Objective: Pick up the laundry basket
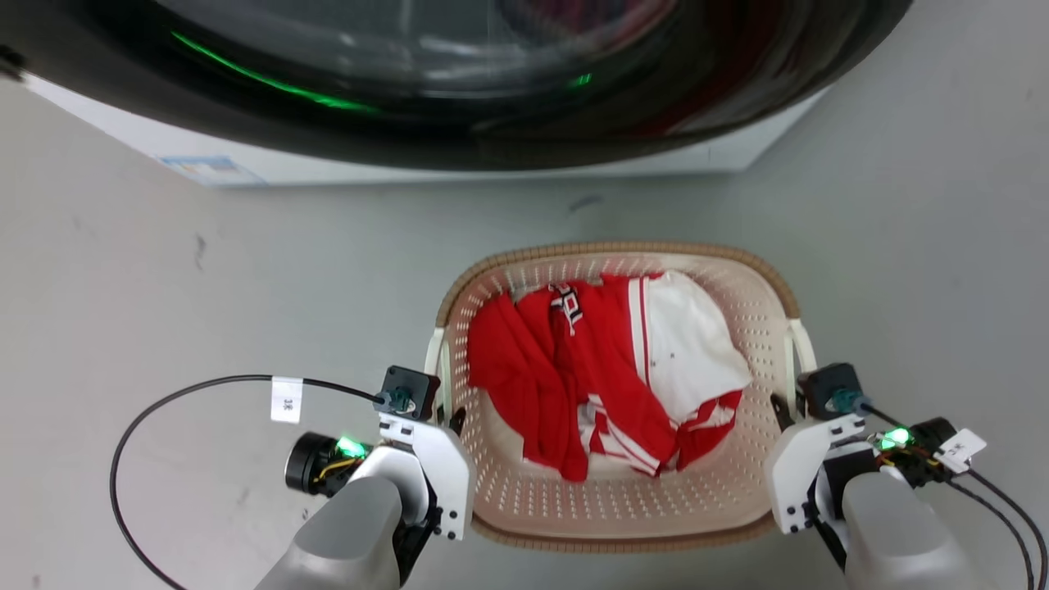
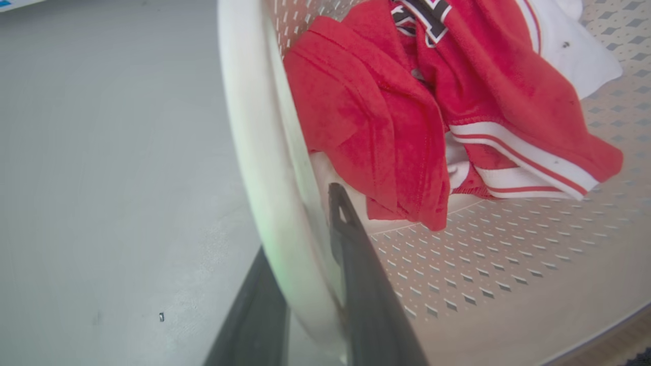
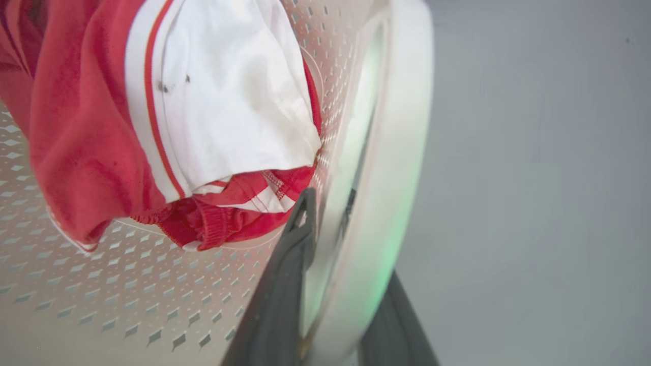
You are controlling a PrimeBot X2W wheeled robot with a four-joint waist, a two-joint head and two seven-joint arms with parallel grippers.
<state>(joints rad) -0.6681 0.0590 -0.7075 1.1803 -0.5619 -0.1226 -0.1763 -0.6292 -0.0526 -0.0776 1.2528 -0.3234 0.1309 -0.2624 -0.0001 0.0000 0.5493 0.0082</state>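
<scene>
Laundry basket: the laundry basket (image 1: pixel 615 250) sits on the grey floor (image 1: pixel 205 287) just in front of the washing machine (image 1: pixel 492 82), midway between your two arms.
Load: a red garment (image 1: pixel 565 369) and a white garment (image 1: pixel 688 344) lie bunched across most of the basket, up against both side walls, but no cloth looks caught in either grip.
Left gripper: your left gripper (image 1: pixel 442 414) straddles the left handle (image 2: pixel 254 152). One dark finger (image 2: pixel 356 264) is inside the basket wall and the other is outside. The loop fills the gap, so I judge the claw closed on it.
Right gripper: your right gripper (image 1: pixel 791 406) mirrors this on the right handle (image 3: pixel 402 152). The inner finger (image 3: pixel 287 264) runs along the perforated wall, and the claw looks narrowed onto the loop.
Why this hold: gripping both loops at matching points shares the weight and should keep the basket level.
Stage: both grips look set. Whether the base has left the floor can't be told from these views.
Next move: raise both arms together at the same pace.
Risk: the loops are smooth and rounded, so uneven lifting could let the basket tilt or a handle slide along the fingers.
</scene>
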